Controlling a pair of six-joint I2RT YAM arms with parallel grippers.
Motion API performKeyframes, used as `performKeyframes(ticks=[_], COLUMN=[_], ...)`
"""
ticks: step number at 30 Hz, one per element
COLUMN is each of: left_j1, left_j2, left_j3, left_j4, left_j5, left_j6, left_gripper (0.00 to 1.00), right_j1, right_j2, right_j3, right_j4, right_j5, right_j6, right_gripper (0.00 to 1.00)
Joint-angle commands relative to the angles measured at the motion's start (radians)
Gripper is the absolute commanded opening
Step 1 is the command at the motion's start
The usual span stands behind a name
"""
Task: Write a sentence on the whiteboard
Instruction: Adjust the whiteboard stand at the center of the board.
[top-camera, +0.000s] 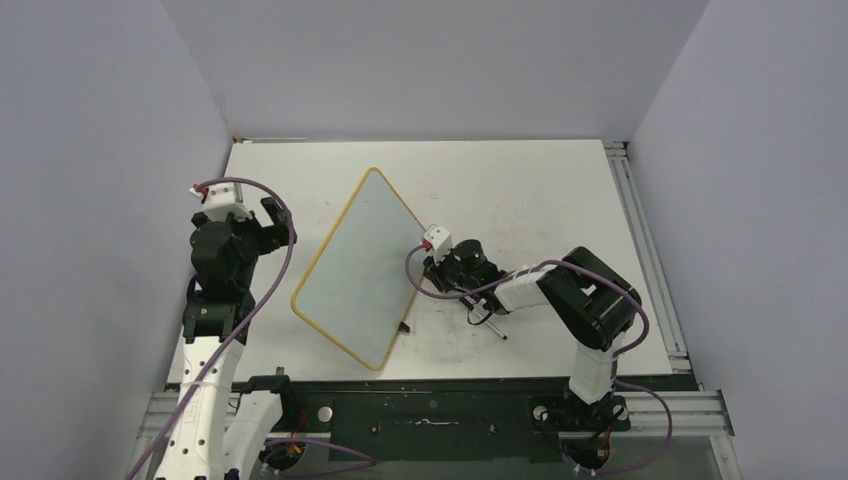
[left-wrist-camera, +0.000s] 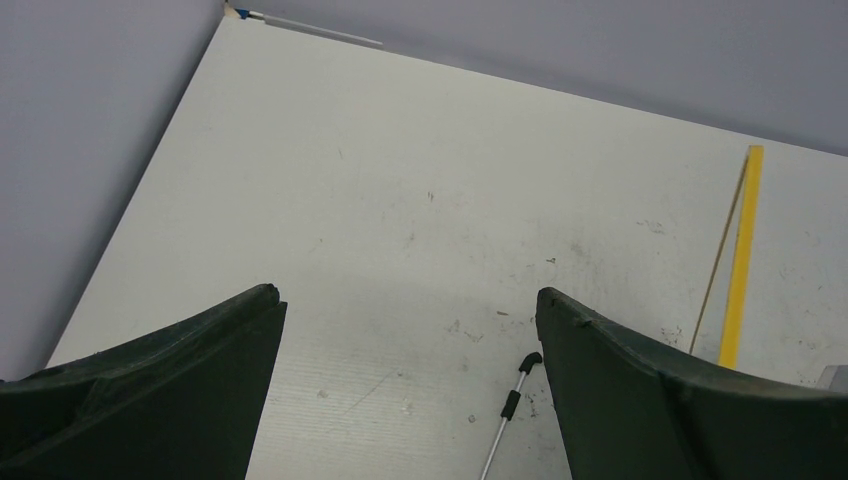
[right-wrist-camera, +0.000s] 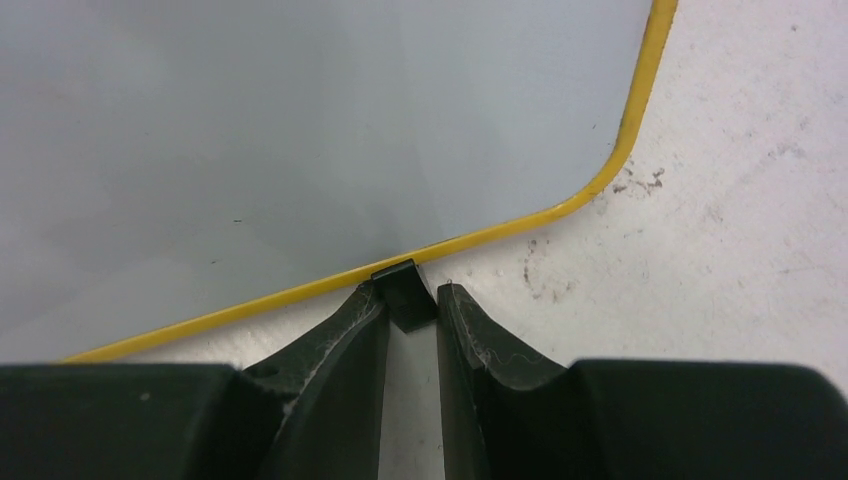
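whiteboard: the whiteboard (top-camera: 360, 265) sits centre-left in the top view on the worktop (top-camera: 520, 190). It is turned diamond-wise, one corner toward the top of the frame and one toward the bottom.
board surface: blank in the top view and in the right wrist view. No marker strokes are visible, only a few tiny specks.
sentence: not started, no word of it is on the board.
right gripper: the right gripper (right-wrist-camera: 412, 300) is at the board's right edge, mid-frame in the top view. It is closed down on the black clip foot (right-wrist-camera: 405, 292) clipped to the yellow frame (right-wrist-camera: 640, 110). The fingers (right-wrist-camera: 350, 330) press in on both sides of the clip and the gap is narrow.
left gripper: the left gripper (left-wrist-camera: 408, 298) is spread fully wide with nothing between the fingers. It is aimed at bare worktop to the left of the board, with the board's yellow edge at the right of its view.
marker: neither gripper holds one. A slim pen-like stick (top-camera: 490, 326) lies on the worktop under the right forearm, lower right of the board. I can't confirm it is a marker.
step in hand (my read): positioning or steadying the board by its clip, i.e. setup, not writing.
done: nothing on the writing itself.
left: get a marker in a gripper, uncap it if needed, and write the sentence. That is essentially the whole task.
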Motion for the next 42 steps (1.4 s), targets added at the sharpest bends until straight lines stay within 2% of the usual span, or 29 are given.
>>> performKeyframes(ticks=[1, 4, 13, 24, 42], left_j1=[0.006, 0.007, 0.007, 0.013, 0.013], left_j2=[-0.018, -0.020, -0.027, -0.033, -0.037], left_j3=[0.010, 0.011, 0.014, 0.017, 0.015], left_j4=[0.015, 0.013, 0.012, 0.001, 0.001], left_j5=[-0.015, -0.022, -0.024, -0.055, -0.061], left_j6=[-0.001, -0.001, -0.004, -0.001, -0.001], left_gripper=[0.96, 0.96, 0.96, 0.96, 0.96], right_j1=[0.010, 0.020, 0.053, 0.069, 0.066], right_j2=[-0.069, -0.111, -0.201, -0.259, -0.320], right_j3=[-0.064, -0.105, -0.225, -0.284, -0.324], right_j4=[-0.051, -0.042, 0.004, -0.015, -0.107], right_j5=[0.070, 0.139, 0.349, 0.605, 0.852], right_j6=[0.049, 0.079, 0.228, 0.328, 0.543], right_gripper=[0.08, 0.05, 0.05, 0.05, 0.05])
